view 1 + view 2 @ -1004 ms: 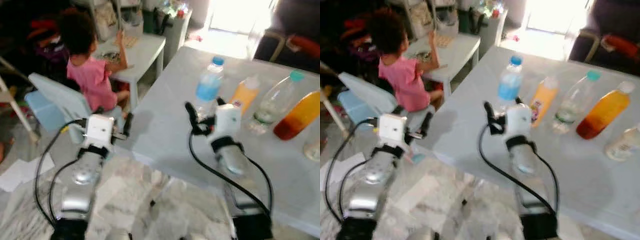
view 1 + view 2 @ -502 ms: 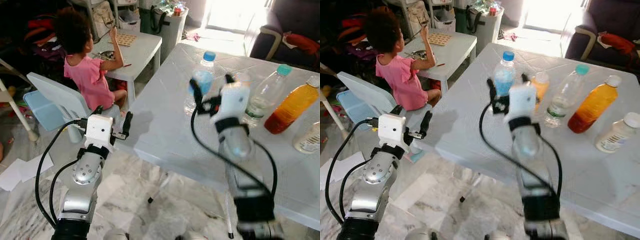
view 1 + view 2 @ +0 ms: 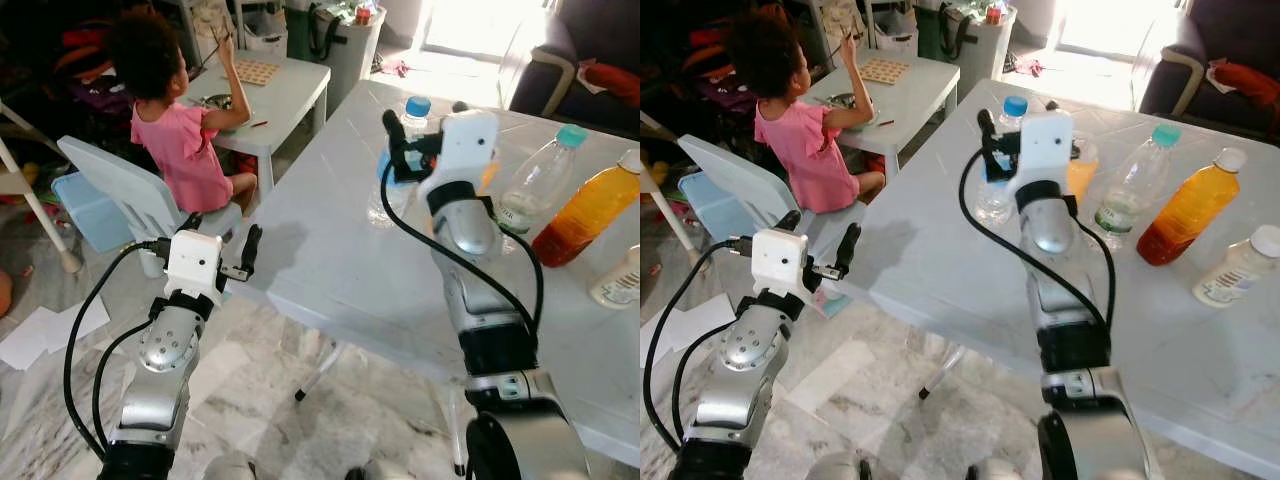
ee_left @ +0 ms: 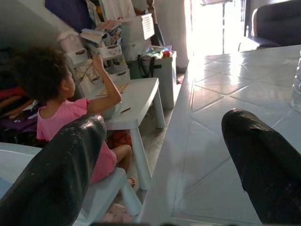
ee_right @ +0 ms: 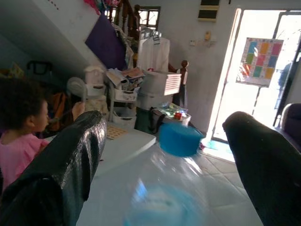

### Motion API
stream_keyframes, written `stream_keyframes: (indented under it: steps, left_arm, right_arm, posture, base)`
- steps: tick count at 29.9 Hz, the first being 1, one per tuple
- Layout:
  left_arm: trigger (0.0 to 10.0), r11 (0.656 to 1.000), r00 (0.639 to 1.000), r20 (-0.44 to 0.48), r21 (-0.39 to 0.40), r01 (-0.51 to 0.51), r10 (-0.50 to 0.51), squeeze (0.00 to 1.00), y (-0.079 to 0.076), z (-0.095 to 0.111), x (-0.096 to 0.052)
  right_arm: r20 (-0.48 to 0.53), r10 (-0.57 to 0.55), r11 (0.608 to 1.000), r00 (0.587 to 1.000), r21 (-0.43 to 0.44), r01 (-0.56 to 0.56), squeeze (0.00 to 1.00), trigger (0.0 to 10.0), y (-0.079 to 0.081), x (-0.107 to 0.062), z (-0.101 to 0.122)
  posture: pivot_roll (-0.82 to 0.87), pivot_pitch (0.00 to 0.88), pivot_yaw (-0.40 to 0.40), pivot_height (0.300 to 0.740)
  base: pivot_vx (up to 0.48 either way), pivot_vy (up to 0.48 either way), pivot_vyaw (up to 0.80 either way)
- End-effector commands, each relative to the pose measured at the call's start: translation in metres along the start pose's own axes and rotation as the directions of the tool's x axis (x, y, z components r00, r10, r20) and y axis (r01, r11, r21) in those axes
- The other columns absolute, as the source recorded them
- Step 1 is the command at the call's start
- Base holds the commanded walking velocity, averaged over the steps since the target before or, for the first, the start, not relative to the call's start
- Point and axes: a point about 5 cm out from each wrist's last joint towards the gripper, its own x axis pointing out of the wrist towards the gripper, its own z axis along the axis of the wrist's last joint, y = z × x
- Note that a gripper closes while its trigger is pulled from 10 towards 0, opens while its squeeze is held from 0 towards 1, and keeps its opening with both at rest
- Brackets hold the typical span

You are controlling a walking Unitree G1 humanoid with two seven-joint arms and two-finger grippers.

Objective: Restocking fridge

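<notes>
Right gripper fingers spread wide around the blue-capped water bottle; left gripper open, empty

Right arm: raised, reaching forward; right gripper jaws spread wide. Left arm: held low, bent, pointing forward; left gripper jaws parted.
</notes>
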Motion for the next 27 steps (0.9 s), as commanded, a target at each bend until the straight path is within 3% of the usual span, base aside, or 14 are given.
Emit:
stream_keyframes:
  steps: [1, 11, 16, 27]
  left_arm:
    - [10.0, 1.0, 1.0, 0.003, 0.014, 0.016, -0.016, 0.0, -0.001, 0.003, 0.0]
    - [10.0, 1.0, 1.0, 0.001, 0.014, 0.027, -0.027, 0.0, -0.002, 0.005, -0.001]
    - [10.0, 0.999, 1.0, -0.003, 0.016, 0.032, -0.032, 0.0, -0.001, 0.005, -0.002]
    - [10.0, 0.999, 0.999, -0.008, 0.018, 0.047, -0.047, 0.0, -0.004, 0.004, -0.002]
  right_arm:
    - [0.012, -0.018, 1.0, 1.0, 0.023, 0.017, 0.0, 10.0, -0.001, 0.007, 0.004]
    - [0.031, -0.082, 0.996, 0.996, 0.021, 0.081, 0.0, 10.0, 0.0, 0.025, 0.013]
    - [0.055, -0.124, 0.992, 0.991, 0.009, 0.124, 0.0, 10.0, -0.009, 0.026, 0.015]
    - [-0.027, -0.161, 0.987, 0.987, 0.005, 0.161, 0.0, 10.0, -0.015, 0.024, -0.003]
  posture:
    - [0.11, 0.017, -0.032, 0.74]
    - [0.12, 0.026, -0.031, 0.74]
    - [0.12, 0.029, -0.028, 0.74]
    - [0.11, 0.03, -0.025, 0.74]
  base:
    - [0.0, 0.0, 0.0]
    - [0.0, 0.0, 0.0]
    - [0.0, 0.0, 0.0]
    - [0.0, 0.0, 0.0]
